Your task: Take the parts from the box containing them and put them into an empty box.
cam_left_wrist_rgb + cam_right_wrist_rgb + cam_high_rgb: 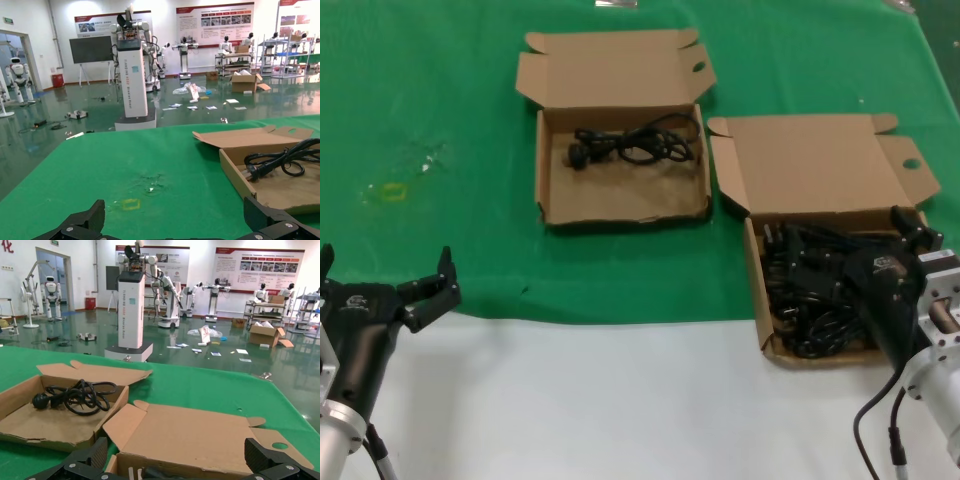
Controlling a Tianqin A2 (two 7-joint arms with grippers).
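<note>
The black two-fingered left claw (385,280) is hovering low at the robot's near left, its dark fingers (442,285) spreading wide apart, carried on a black wrist that is passing into a silver forearm (only partly in view). The black right claw (910,228) is reaching forward and down on the robot's right side, its black wrist housing tilting ahead of a silver arm joint; its fingertips (272,460) are standing apart in its own wrist view.

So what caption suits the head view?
Right gripper over a cardboard box of black power cords; one cord lies in the other box.
</note>
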